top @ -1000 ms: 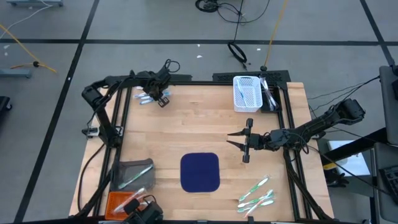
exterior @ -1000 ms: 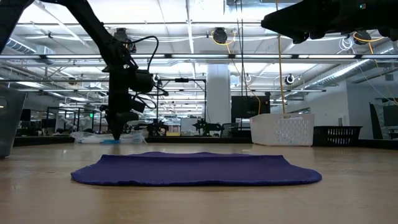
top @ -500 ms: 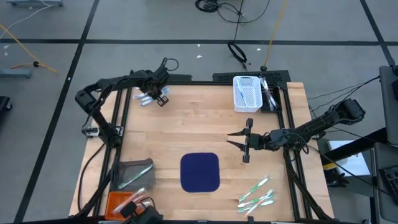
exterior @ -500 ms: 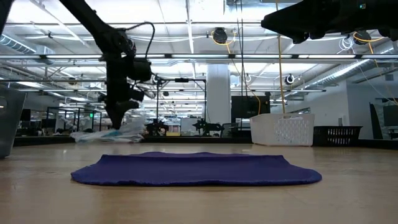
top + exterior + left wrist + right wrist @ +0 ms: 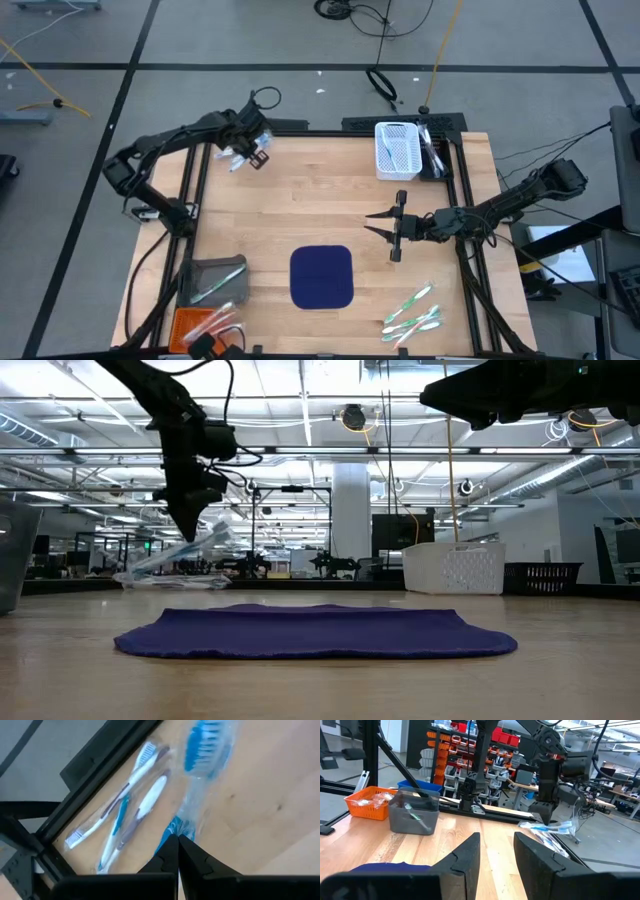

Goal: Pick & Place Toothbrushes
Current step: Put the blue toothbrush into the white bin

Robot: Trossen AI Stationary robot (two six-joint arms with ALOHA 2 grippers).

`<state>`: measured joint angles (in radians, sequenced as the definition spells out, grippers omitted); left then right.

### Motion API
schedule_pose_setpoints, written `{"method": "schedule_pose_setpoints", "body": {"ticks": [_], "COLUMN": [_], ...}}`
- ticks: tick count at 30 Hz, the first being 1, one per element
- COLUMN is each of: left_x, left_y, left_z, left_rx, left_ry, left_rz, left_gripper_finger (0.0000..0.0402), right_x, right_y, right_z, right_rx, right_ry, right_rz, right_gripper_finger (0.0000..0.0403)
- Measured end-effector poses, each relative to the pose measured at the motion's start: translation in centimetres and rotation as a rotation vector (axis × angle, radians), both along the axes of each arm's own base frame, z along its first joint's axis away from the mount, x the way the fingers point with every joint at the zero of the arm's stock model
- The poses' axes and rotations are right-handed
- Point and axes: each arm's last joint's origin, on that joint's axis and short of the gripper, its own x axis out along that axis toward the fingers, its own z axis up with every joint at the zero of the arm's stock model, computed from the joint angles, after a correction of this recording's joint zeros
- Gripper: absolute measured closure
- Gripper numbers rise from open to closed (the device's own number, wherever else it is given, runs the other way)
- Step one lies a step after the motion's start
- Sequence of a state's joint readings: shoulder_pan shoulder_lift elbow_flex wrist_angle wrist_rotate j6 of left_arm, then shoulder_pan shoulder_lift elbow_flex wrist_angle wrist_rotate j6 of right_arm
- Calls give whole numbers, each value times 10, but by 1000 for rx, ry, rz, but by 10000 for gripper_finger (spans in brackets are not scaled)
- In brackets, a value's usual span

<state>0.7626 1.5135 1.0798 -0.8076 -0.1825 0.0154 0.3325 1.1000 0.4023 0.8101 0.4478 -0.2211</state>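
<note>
Toothbrush in clear wrapper, lifted by the left end effector at the far left corner of the counter.

The left end effector (image 5: 251, 152) is closed on a blue-and-white toothbrush (image 5: 202, 757) and holds it above the counter (image 5: 320, 205), far from the navy mat (image 5: 322, 277); three more packed toothbrushes (image 5: 127, 802) lie just beside it, near the black frame. The right end effector (image 5: 383, 228) waits partly open, empty, near the mat. I judge the toothbrush light and stiff, but its thin wrapper looks soft and slippery, and the brush hangs tilted from near its middle. This hold near the middle will probably keep it from swinging or slipping out.
</note>
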Motion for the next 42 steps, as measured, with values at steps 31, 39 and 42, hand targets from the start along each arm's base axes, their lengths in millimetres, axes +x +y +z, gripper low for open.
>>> {"method": "schedule_pose_setpoints", "body": {"ticks": [31,39,42], "left_x": [33,73,86], "left_y": [-43,-85,-101], "left_z": [30,42,48], "left_rx": [-12,33,68], "left_ry": [-279,-470,-545], "left_rz": [-204,-433,-502], "left_gripper_finger": [401,401,401], "right_x": [0,0,1], "right_y": [0,0,-3], "right_z": [-1,0,1], "right_rx": [17,52,67], "right_ry": [5,-7,-14], "right_rz": [2,1,-10], "right_gripper_finger": [293,293,293]}}
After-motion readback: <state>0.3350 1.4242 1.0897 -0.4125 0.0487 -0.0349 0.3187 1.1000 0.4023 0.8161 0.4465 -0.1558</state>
